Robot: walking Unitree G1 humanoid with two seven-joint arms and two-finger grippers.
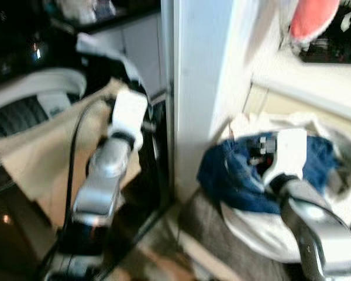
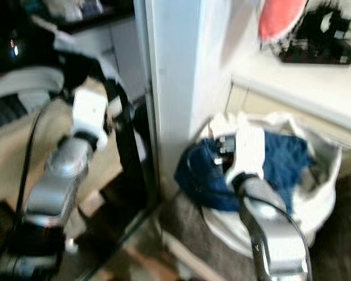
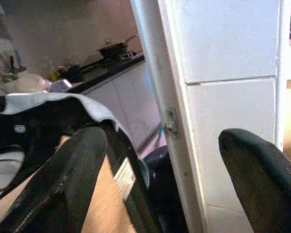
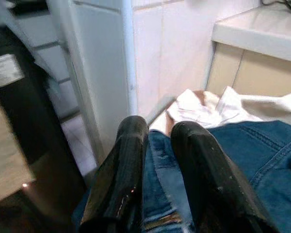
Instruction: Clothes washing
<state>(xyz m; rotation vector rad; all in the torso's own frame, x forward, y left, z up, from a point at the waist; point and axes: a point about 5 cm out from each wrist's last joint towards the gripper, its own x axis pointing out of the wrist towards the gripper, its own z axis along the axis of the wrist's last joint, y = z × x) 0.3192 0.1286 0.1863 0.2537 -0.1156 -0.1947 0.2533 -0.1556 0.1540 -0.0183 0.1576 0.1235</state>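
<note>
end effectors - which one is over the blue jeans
The right end effector, its fingers close together over the jeans in the white bag; the left end effector stands open by the door frame.

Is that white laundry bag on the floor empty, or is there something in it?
Not empty. The white bag holds blue jeans heaped at its open mouth, spilling over the rim. The right gripper is down on the denim.

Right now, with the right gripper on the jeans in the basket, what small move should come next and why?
Probably lift the right gripper straight up a little. Its fingers look nearly closed on a fold of the blue denim jeans, which hang over the rim of the white laundry basket. A short lift would show whether the grip holds. The left gripper is open beside the white door frame.
</note>
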